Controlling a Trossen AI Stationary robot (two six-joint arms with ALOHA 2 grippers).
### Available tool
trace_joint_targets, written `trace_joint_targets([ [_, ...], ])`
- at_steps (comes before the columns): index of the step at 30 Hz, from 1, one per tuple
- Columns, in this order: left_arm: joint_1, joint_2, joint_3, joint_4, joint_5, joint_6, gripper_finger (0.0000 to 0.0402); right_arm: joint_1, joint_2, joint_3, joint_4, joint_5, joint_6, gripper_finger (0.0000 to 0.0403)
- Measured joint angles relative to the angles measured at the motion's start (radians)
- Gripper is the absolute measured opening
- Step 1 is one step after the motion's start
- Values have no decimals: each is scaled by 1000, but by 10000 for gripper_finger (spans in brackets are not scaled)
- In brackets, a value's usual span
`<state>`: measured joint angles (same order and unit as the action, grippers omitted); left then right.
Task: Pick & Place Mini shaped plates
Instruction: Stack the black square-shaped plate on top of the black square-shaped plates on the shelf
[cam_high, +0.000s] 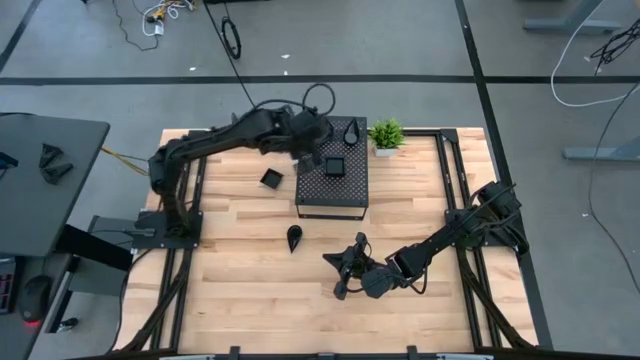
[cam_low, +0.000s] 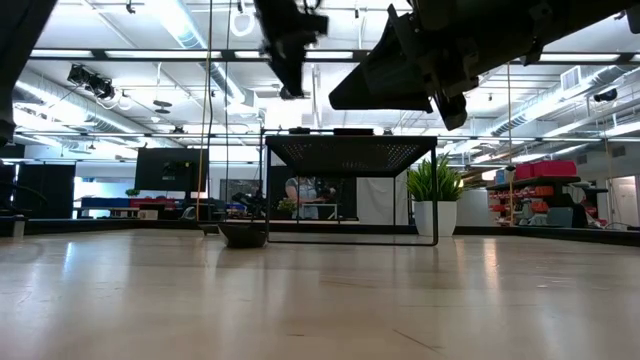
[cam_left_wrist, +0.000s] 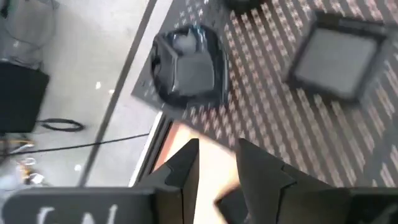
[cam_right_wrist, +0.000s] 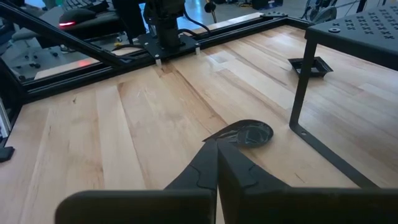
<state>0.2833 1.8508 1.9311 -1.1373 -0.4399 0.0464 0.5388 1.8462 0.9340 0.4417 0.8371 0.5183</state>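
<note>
Jaws of left gripper (cam_left_wrist: 214, 165) parted above box (cam_high: 333, 205) bearing three plates (cam_high: 335, 165); right gripper (cam_right_wrist: 216, 155) closed empty; teardrop plate (cam_right_wrist: 249, 133) ahead, others left on counter (cam_high: 250, 280)

I count five mini plates (cam_high: 335, 166) from overhead, three on the one perforated box (cam_high: 350, 195) and two on my worktop (cam_high: 250, 270), plus one potted plant (cam_high: 386, 135).

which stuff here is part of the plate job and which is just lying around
Part of the job:
- teardrop plate on the table
- square plate on the table
- square plate on the box
- teardrop plate on the box
- perforated box, which carries plates
- left claw, over the box
- right claw, over the table

Just lying about:
- potted plant
</note>
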Motion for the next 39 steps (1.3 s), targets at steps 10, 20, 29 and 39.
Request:
trace_joint_targets([
  [10, -132, -307, -215, -104, -46, -10, 85, 25, 0, 0, 0, 0, 8, 4],
  [20, -230, -702, -923, 242, -11, -68, 80, 139, 0, 0, 1, 85, -29, 4],
  [29, -174, -708, -1368, 754, -13, 184, 80, 121, 0, 0, 11, 141, -30, 4],
  [39, 79, -570, -1398, 956, 291, 410, 137, 6, 0, 0, 33, 68, -31, 4],
])
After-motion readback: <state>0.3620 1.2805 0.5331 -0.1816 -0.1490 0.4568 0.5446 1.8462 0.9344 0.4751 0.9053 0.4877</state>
